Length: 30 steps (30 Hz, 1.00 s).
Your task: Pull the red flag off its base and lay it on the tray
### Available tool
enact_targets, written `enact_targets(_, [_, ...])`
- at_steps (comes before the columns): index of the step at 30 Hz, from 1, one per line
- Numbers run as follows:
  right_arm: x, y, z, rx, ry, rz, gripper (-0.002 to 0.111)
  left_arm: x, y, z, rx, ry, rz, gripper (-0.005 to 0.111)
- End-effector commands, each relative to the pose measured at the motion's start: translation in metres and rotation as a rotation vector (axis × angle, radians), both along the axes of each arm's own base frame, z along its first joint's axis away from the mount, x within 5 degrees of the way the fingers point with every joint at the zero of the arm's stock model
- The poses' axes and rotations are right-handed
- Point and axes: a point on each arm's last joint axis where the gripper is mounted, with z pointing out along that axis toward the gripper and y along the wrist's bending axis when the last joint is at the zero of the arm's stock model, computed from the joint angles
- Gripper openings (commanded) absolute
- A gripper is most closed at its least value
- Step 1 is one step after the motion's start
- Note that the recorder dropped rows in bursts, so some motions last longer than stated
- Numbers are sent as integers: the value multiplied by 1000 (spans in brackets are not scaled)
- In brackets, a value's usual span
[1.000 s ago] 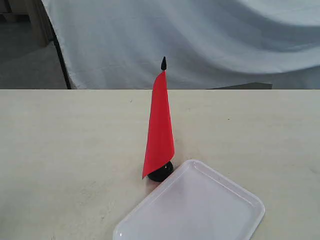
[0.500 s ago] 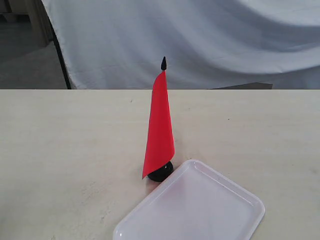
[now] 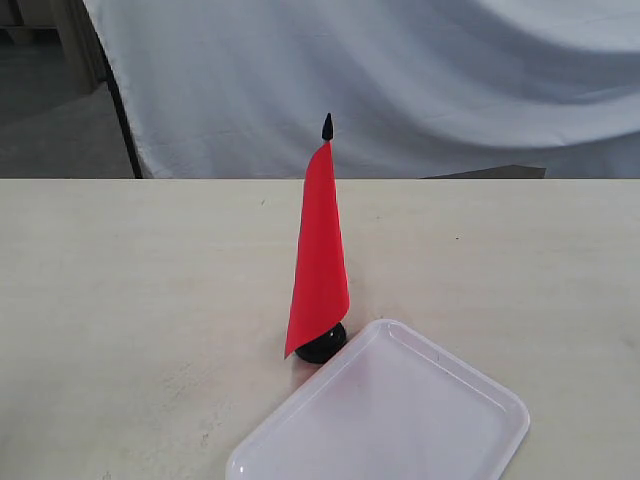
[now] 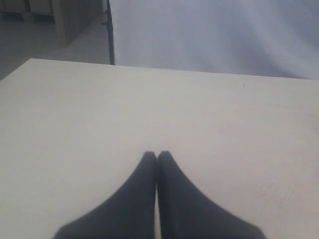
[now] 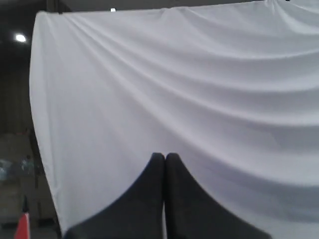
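The red flag (image 3: 318, 255) stands upright in the small black base (image 3: 322, 343) near the middle of the table, its black tip pointing up. Its cloth hangs down and covers most of the stick. The translucent white tray (image 3: 385, 412) lies just in front and to the right of the base, angled. Neither arm shows in the exterior view. My left gripper (image 4: 156, 155) is shut over bare table with nothing between its fingers. My right gripper (image 5: 165, 157) is shut too, raised and facing the white cloth; a sliver of the red flag (image 5: 22, 226) shows at the edge of that view.
A pale wooden table (image 3: 120, 280) spreads wide on both sides of the flag. A white cloth backdrop (image 3: 400, 80) hangs behind its far edge. A dark upright pole (image 3: 122, 115) stands at the back left.
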Motion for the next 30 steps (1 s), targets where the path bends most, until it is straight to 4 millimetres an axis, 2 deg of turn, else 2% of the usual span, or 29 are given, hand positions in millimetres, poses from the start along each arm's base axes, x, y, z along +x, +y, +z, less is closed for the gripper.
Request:
enact_targets(1, [-3,0,4,183,-41,96,-1,0,0,-1,3,-1,-5,0])
enact_targets(7, [-6,1,12,172,-135,109,-1,0,0,-1,3,-1,-5,0])
enact_targets(15, [39,11,9,53,-37,138,-1,0,0,-1,3,-1,-5,0])
enact_targets(18, [65,18,2,-10,41,181,-1,0,0,-1,3,-1,-5,0])
enact_targets(22, [116,35,-5,-106,137,328,-1,0,0,-1,3,-1,-5,0])
enact_targets(28, [190,58,-54,-229,378,551,-1,0,0,-1,3,-1,-5,0])
enact_targets(30, [205,65,-75,-269,443,640,-1,0,0,-1,3,-1,-5,0])
